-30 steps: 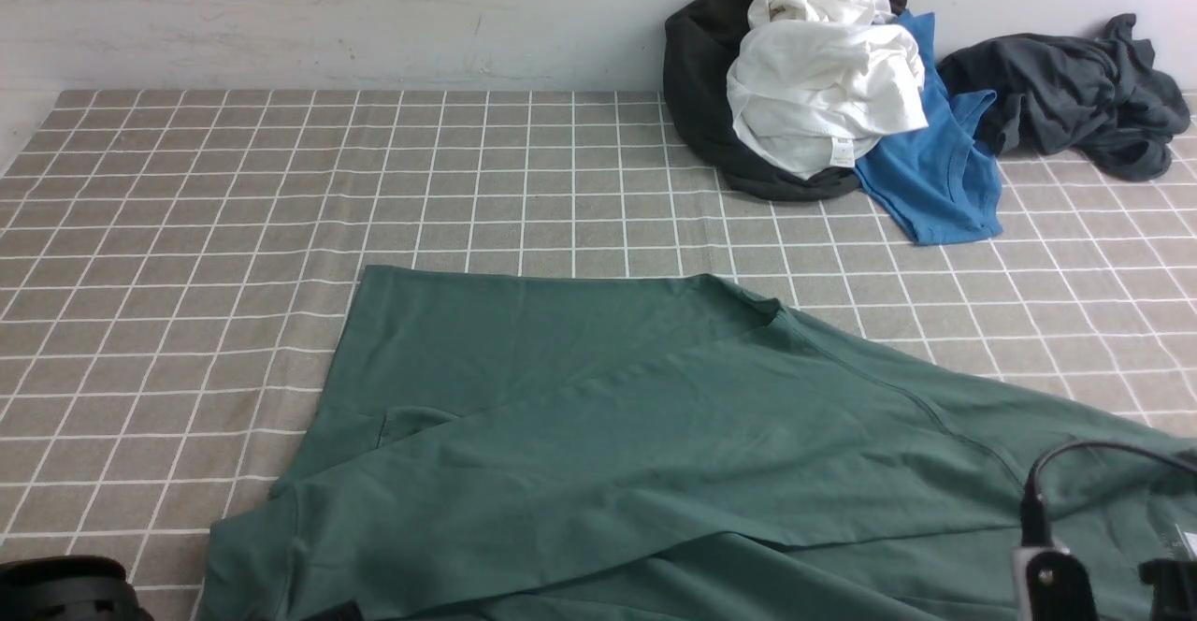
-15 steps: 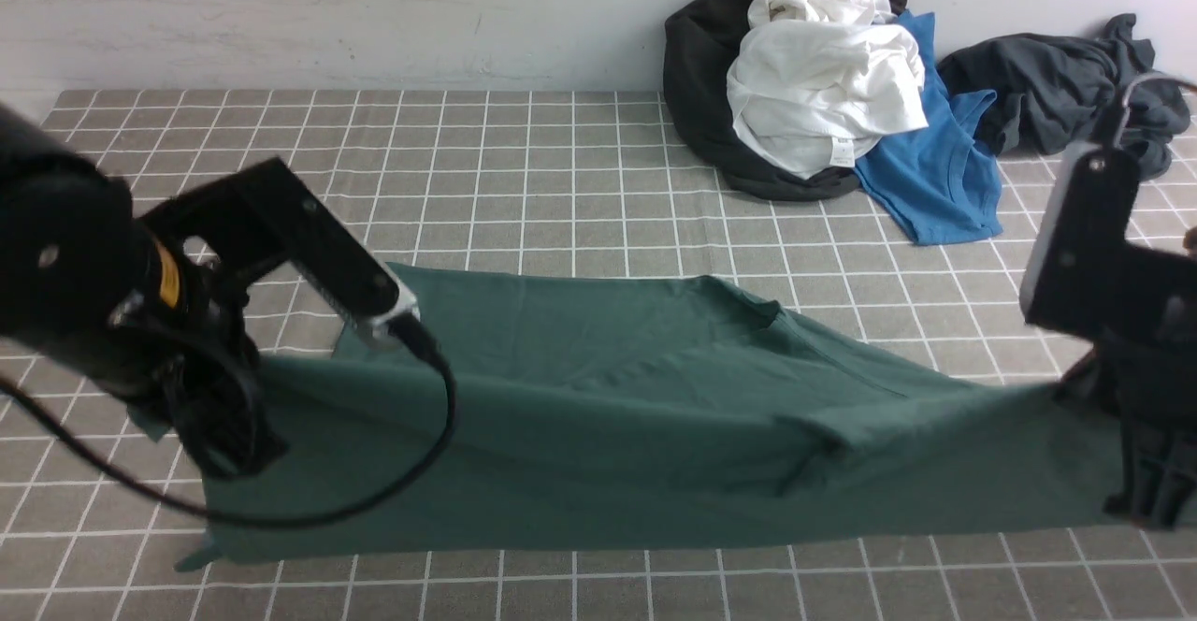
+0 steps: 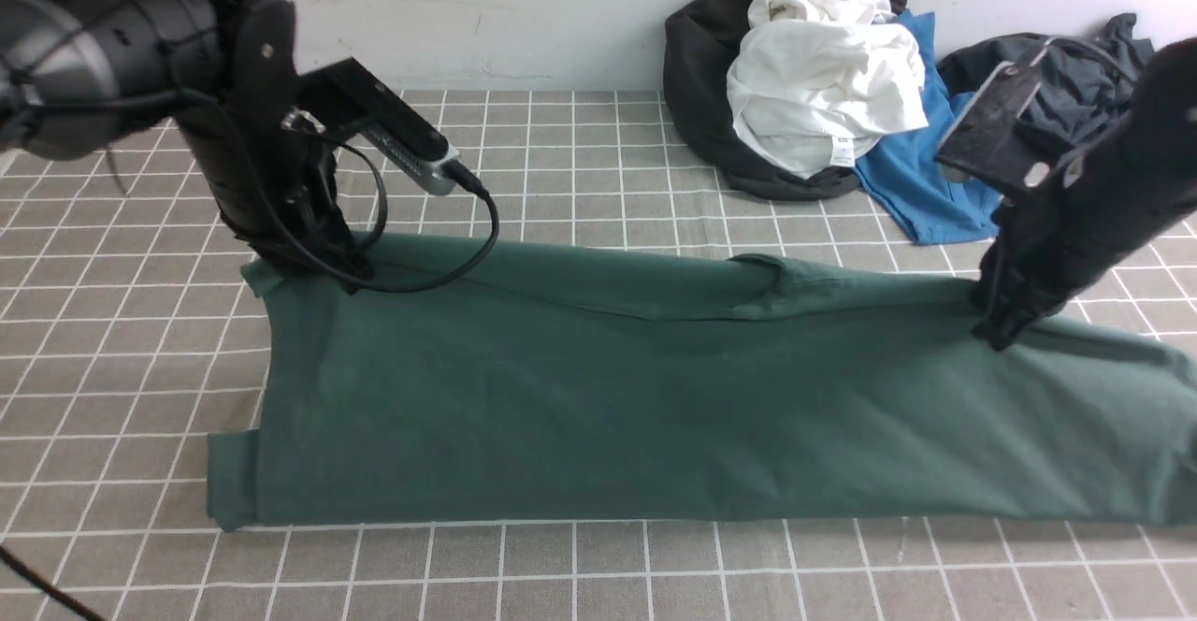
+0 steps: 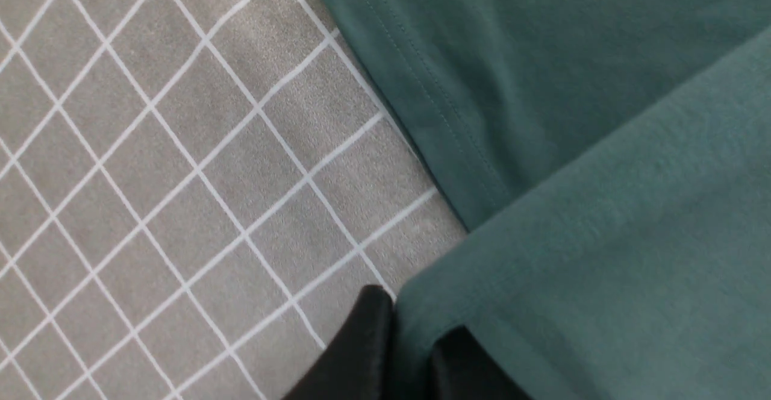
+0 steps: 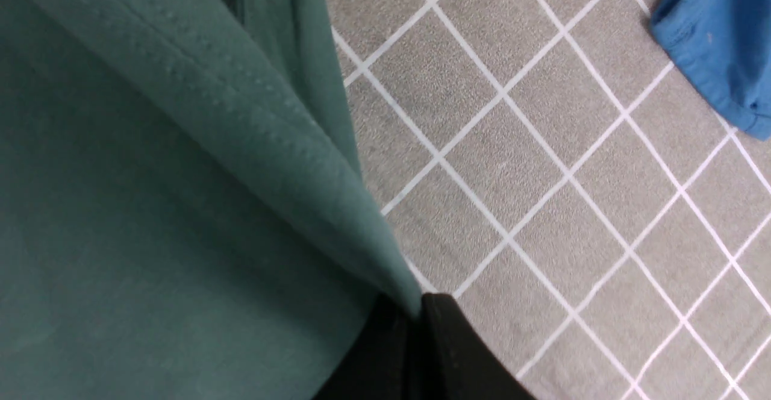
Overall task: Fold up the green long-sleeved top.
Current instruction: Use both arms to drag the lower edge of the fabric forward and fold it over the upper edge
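Holding, left: my left gripper (image 4: pixel 412 334) is closed and pinches the far left corner of the green long-sleeved top (image 3: pixel 608 415).
Holding, right: my right gripper (image 5: pixel 415 315) is closed on the far edge of the same top, toward its right end.
Top: not yet folded, its far edge held up off the surface by both grippers.
Surface: grey-brown cloth (image 3: pixel 580 163) with white grid lines.
Far right corner: white garment (image 3: pixel 823 88), black garment (image 3: pixel 697 88), blue t-shirt (image 3: pixel 921 181) and dark grey garment (image 3: pixel 1075 88), heaped against the wall.
Room: plain white wall (image 3: pixel 468 4) behind.
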Controlling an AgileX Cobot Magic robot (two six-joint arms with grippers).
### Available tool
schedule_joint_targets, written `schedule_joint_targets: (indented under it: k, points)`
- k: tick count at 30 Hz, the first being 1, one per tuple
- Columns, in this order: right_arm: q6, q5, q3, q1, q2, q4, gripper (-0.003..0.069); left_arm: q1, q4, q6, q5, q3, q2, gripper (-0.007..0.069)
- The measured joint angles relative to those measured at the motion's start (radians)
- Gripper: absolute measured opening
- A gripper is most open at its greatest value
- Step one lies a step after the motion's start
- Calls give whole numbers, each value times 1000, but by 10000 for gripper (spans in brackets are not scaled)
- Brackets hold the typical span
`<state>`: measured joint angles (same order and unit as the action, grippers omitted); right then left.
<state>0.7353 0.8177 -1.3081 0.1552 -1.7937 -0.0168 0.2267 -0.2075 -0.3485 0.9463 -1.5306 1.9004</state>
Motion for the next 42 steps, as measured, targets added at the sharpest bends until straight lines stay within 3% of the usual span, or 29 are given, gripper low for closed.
schedule_joint_targets:
  k: [7,12,18,22,27,30,34,42]
  points:
    - [-15,-137,-16,0,-112,2,42,-2,-74,18,-57,-38,126,125]
    - [-60,-251,-16,-8,-171,2,151,-3,-128,87,-143,-39,175,258]
    - [-294,-300,-19,-31,-172,0,342,-4,-226,295,-164,-41,183,358]
    - [-418,-254,-20,5,-127,31,388,-4,-255,419,-121,-41,169,361]
    - [-418,-191,-24,106,-119,106,392,-4,-214,436,-85,-42,155,359]
    - [-367,-186,-24,205,-163,141,389,-4,-161,393,-69,-43,154,327]
    - [-346,-279,-24,260,-234,146,389,-4,-102,335,-60,-43,154,265]
    - [-452,-458,-80,233,-324,155,389,-4,-48,279,-42,-43,154,168]
